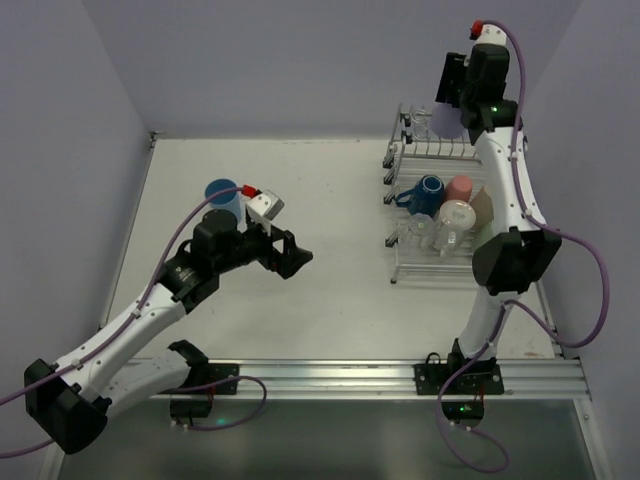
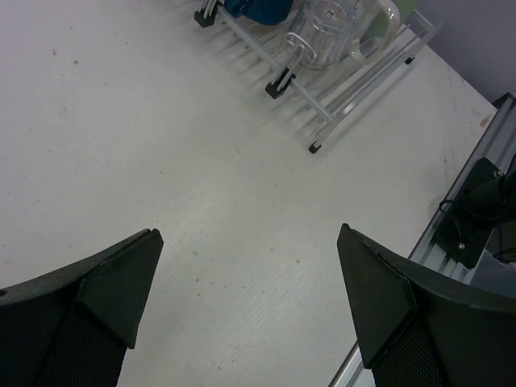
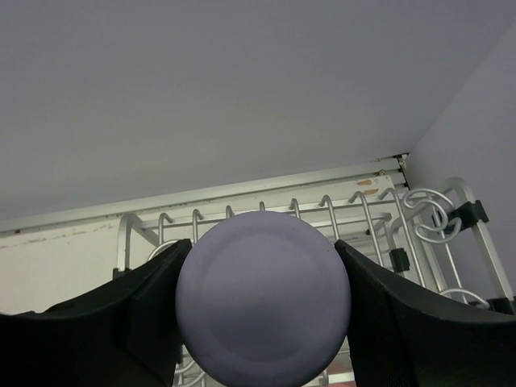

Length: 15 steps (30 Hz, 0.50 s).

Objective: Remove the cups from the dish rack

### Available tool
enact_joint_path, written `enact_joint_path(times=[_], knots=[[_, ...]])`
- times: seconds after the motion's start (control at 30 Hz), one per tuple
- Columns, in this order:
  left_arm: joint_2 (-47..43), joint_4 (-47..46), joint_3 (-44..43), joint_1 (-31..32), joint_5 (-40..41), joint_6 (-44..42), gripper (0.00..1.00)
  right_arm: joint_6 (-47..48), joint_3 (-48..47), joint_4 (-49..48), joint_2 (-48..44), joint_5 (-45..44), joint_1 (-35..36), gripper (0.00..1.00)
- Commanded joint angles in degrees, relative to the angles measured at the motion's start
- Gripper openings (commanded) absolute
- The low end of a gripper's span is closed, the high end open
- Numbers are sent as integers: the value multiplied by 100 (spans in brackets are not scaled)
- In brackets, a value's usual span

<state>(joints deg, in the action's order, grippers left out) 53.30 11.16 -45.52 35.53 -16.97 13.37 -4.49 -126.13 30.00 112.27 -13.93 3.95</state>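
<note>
Your right end effector (image 3: 262, 266) is closed around the lavender tumbler (image 3: 263, 310), with a finger pressed to each side of it. It is up at the upper tier of the dish rack (image 1: 408, 268), at the far right of the surface (image 1: 300, 180). The wrist view shows only the tumbler's round end, so I can't tell how far the fingers reach along its wall. Treat the hold as probably sound rather than certain.

Lift slowly and straight away from the rack wires before you swing toward open surface. The prongs and the coiled wire holder (image 3: 427, 214) sit just beside the tumbler and could catch it. Watch for any tilt between the fingers as the weight comes off the rack. If it slips, set it back and regrip.

Carry it leftward and stand it near the light-blue tumbler (image 1: 222, 193), which is already out on the surface at the left. Leave a gap so the two don't knock.

Your left end effector (image 2: 246, 232) hangs wide open and empty above bare surface beside that tumbler, so hold it out of the path. The dark-blue mug (image 1: 428, 190), pink cup (image 1: 460, 187) and clear glass (image 1: 452, 222) wait on the lower tier.
</note>
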Motion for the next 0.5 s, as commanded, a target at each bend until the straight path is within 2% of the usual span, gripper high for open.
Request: enact_joint_path(times=[0.0, 0.07, 0.1, 0.17, 0.2, 0.27, 0.3, 0.37, 0.4, 0.47], knots=[[75, -306, -474, 24, -227, 271, 100, -43, 96, -530, -1100, 153, -17, 34], [58, -543, -581, 16, -385, 569, 100, -341, 639, -766, -1800, 416, -17, 34], [49, -893, -599, 24, -447, 692, 100, -481, 955, -881, -2092, 853, -8, 34], [84, -1394, -599, 16, -640, 1158, 100, -1130, 2149, -1424, -3047, 1408, 1, 34], [119, -1806, -590, 24, -710, 1481, 100, -1603, 3085, -1923, -3366, 2098, 27, 34], [250, -2230, -572, 24, -930, 1808, 100, -2149, 4030, -2470, -4251, 2691, 80, 34], [312, -2615, -572, 16, -992, 2123, 100, -2674, 4887, -3021, -4492, 3277, 150, 34], [522, -2951, -564, 24, -1132, 2432, 100, -3265, 5665, -3647, -4941, 3668, 229, 34], [585, -3266, -555, 16, -1168, 2721, 100, -3843, 6400, -4303, -5325, 3844, 308, 34], [804, -3619, -476, 24, -1264, 3039, 100, -4321, 6976, -4782, -5627, 4109, 413, 34]])
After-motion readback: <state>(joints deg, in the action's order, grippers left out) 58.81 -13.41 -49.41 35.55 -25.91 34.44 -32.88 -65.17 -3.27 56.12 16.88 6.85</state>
